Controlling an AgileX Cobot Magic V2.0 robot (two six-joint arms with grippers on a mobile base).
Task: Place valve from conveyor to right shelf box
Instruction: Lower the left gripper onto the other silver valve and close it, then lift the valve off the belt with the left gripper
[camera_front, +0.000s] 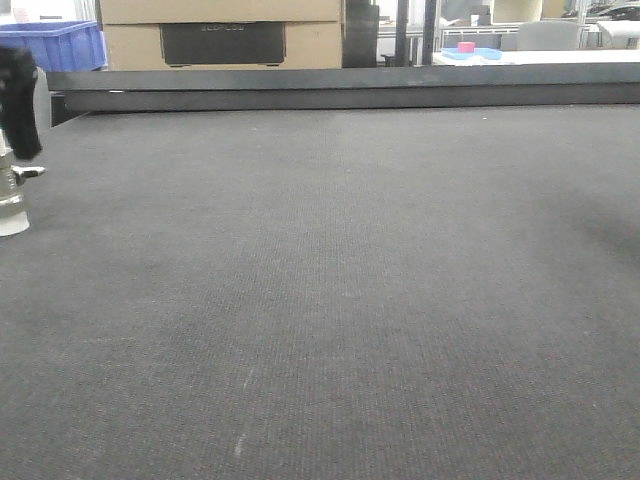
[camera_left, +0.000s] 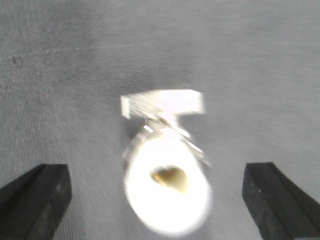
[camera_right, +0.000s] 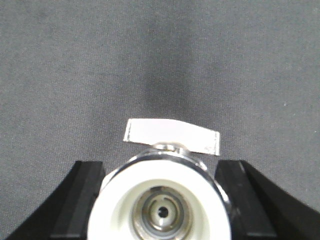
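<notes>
My right gripper (camera_right: 161, 172) is closed on the valve (camera_right: 160, 210), its handle (camera_right: 172, 136) at twelve o'clock, over the conveyor (camera_right: 160, 60), while my left gripper (camera_left: 156, 172) gapes wide around a second valve (camera_left: 165, 200); I judge the smooth round body could twist or slip.

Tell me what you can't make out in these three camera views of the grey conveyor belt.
Left wrist view: the white plastic valve with a flat lever handle is smeared by blur.
Front view: that valve is cut off by the left edge.
Right wrist view: a second white valve runs off the bottom edge; lower end unseen.
The right shelf box shows in no view.
</notes>
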